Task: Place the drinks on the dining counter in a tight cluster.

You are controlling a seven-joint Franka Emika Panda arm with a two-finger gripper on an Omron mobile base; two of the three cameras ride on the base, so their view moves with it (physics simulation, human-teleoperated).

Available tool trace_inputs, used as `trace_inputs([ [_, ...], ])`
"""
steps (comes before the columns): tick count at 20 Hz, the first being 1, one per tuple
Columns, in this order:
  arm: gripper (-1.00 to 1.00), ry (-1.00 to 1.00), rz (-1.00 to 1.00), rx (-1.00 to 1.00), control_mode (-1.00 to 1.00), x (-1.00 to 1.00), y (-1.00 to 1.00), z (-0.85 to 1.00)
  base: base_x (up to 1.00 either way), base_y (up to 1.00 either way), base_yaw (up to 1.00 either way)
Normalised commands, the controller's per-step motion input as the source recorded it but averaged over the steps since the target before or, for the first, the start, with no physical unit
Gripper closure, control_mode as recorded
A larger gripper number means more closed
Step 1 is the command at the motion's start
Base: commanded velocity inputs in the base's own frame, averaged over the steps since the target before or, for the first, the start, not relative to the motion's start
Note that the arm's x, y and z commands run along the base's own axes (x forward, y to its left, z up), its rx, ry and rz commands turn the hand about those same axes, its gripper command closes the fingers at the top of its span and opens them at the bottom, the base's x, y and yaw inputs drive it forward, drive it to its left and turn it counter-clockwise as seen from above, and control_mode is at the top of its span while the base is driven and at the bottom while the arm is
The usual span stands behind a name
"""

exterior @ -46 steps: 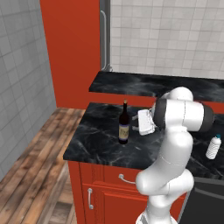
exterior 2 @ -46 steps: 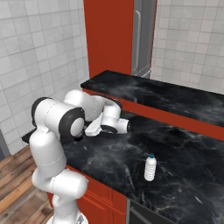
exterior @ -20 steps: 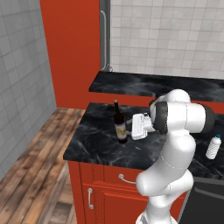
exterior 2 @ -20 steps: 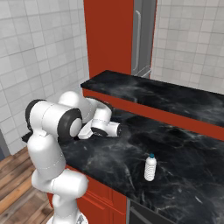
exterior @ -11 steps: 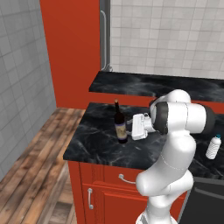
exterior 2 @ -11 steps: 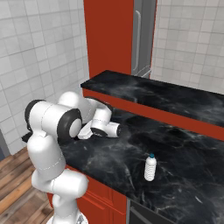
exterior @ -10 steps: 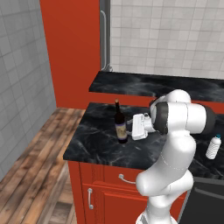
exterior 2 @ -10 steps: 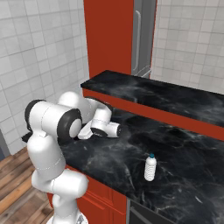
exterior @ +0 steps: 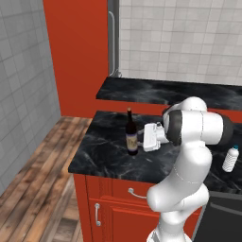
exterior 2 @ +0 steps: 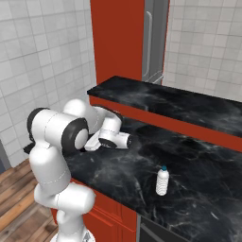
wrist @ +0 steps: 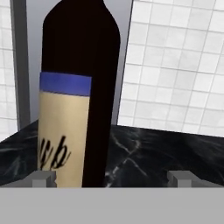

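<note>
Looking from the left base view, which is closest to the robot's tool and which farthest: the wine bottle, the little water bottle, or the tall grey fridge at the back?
From the tool:
1. Wine bottle, right in front of its open jaws, on the lower worktop.
2. Water bottle, on the arm's other side, same worktop.
3. Grey fridge, behind the raised counter.

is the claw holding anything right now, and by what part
Nothing is held. The claw is open beside the wine bottle, level with its label, and the hand view shows the bottle close in front with the fingertips apart.

Simulated kitchen: pale tiled walls (exterior: 189, 42), red panelling (exterior: 78, 52), wood plank floor (exterior: 38, 175), red drawers (exterior: 123, 198) beneath a black-marble worktop (exterior 2: 189, 184).
</note>
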Motion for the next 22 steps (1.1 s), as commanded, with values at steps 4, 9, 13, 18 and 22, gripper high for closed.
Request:
trace_inputs([
  [4,-1.0,0.0,0.0,0.0,-1.0,-0.19,-0.01,-0.02,0.0,0.0,0.0],
  [9,-1.0,0.0,0.0,0.0,-1.0,-0.32,-0.01,-0.04,0.0,0.0,0.0],
  [13,-1.0,0.0,0.0,0.0,-1.0,0.0,0.12,0.0,0.0,0.0,0.0],
  [18,-1.0,0.0,-0.01,0.0,-1.0,0.06,0.2,0.0,0.0,0.0,0.0],
  [22,-1.0,0.0,0.0,0.0,-1.0,0.0,0.23,0.0,0.0,0.0,0.0],
])
